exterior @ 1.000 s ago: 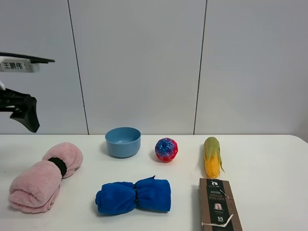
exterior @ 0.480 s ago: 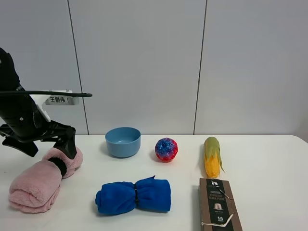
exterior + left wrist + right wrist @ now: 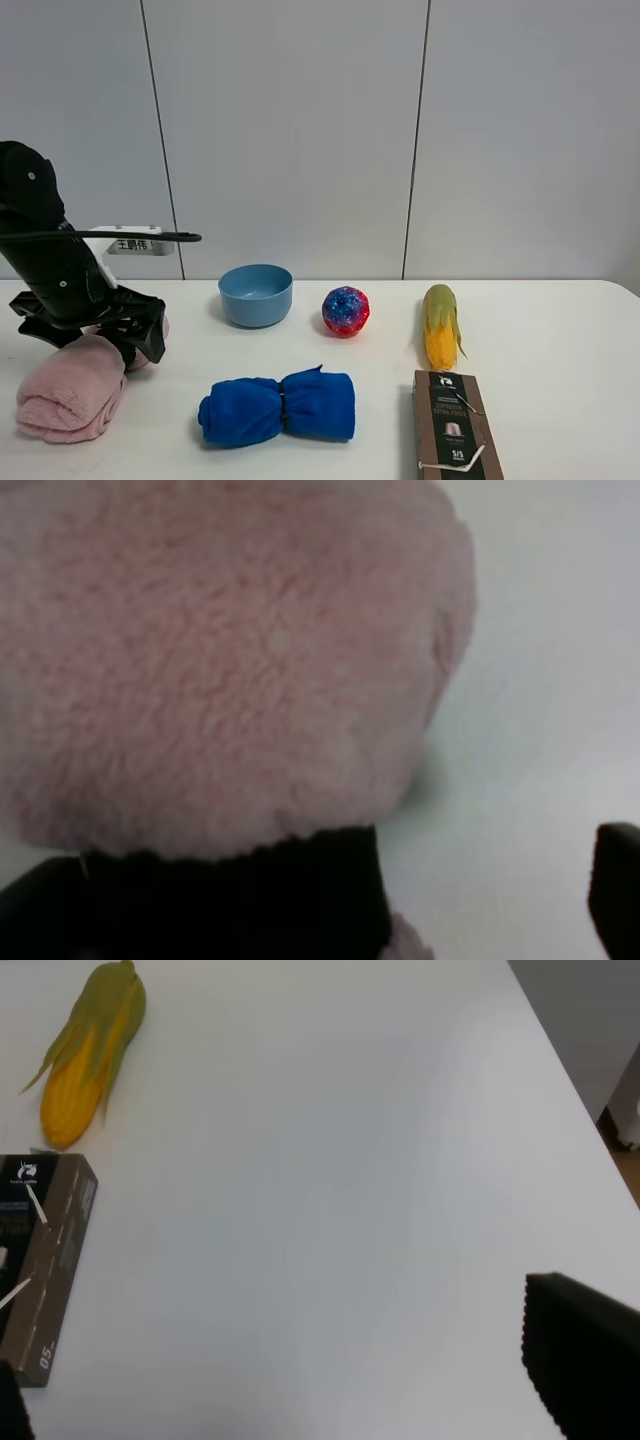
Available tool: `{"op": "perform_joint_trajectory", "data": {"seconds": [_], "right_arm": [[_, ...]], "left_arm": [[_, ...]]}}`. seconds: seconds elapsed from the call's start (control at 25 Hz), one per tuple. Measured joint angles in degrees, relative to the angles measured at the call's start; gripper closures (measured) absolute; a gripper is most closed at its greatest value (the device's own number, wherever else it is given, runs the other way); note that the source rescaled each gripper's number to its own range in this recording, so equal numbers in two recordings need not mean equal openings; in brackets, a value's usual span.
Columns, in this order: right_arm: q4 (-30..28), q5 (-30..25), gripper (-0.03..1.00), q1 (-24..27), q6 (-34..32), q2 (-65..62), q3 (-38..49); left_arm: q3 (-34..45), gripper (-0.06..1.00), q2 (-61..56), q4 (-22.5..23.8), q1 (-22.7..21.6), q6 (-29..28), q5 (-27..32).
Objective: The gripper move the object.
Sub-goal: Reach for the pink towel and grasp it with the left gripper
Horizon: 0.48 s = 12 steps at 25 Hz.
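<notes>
The pale-pink rolled towel (image 3: 62, 392) lies at the left of the white table. My left gripper (image 3: 92, 340) has come down over its middle, where the black band sits, with its jaws open on either side of the roll. In the left wrist view the pink towel (image 3: 230, 660) fills the upper left, with the black band (image 3: 250, 890) at its near end. One fingertip (image 3: 618, 880) shows beside it, apart from the fluff. My right gripper (image 3: 300, 1380) is open and empty above bare table; it is out of the high view.
A blue rolled towel (image 3: 280, 406) lies just right of the pink one. A blue bowl (image 3: 256, 294), a coloured ball (image 3: 346, 311) and a corn cob (image 3: 440, 325) stand in a row behind. A brown box (image 3: 456, 425) lies at the front right. The table's right edge (image 3: 560, 1080) is near the right gripper.
My left arm has swung in from the upper left and come down onto the middle of the pink towel. The towel and the other objects have not moved.
</notes>
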<state>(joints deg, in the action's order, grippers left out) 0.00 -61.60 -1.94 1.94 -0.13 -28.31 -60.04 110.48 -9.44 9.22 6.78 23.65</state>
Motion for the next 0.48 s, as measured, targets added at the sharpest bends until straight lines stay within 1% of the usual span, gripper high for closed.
{"op": "perform_joint_trajectory", "data": {"seconds": [0.48], "right_arm": [[0.00, 0.00, -0.03, 0.00, 0.00, 0.00, 0.00]], "left_arm": [[-0.01, -0.06, 3.98, 0.90, 0.00, 1.81, -2.65]]}}
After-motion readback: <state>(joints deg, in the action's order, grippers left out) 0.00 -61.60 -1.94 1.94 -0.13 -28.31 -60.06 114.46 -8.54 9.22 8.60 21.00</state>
